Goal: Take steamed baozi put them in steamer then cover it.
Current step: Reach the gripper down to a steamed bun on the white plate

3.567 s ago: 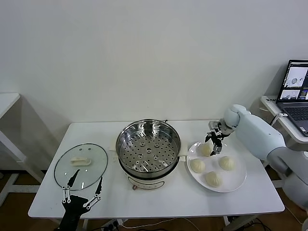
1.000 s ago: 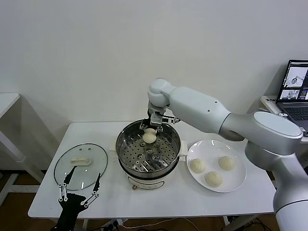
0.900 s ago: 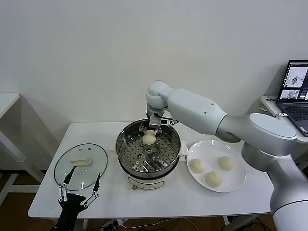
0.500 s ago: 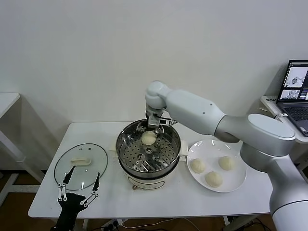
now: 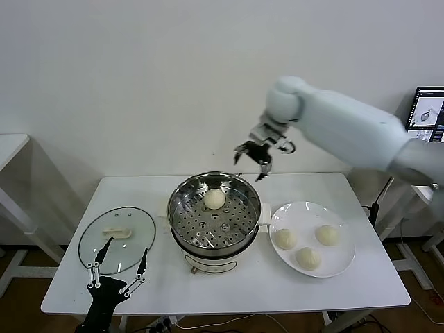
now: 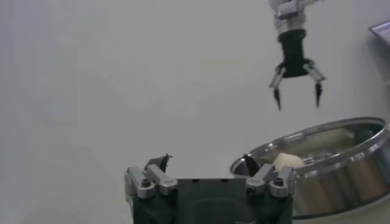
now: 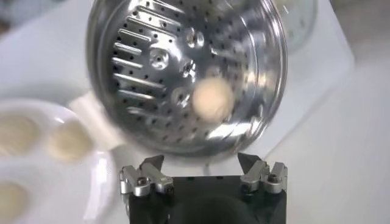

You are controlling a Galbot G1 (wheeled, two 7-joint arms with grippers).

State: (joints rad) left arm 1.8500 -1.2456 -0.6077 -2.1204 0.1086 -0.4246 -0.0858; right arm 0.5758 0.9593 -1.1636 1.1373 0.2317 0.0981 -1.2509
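Head view: the right end effector [image 5: 252, 159] hangs empty, fingers apart, above the steamer [image 5: 214, 214]; one baozi [image 5: 214, 198] lies below it on the tray, three [image 5: 285, 238] wait on the plate [image 5: 343, 263]. The cover [image 5: 116, 239] lies aside, keeping the steamer accessible, just beyond the left end effector [image 5: 116, 273], apparently parked, fingers apart.

Right wrist view: the baozi [image 7: 212, 99] sits free.

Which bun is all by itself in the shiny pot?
The bun on the steamer's holey tray, toward the back. The other three sit together on the white plate.
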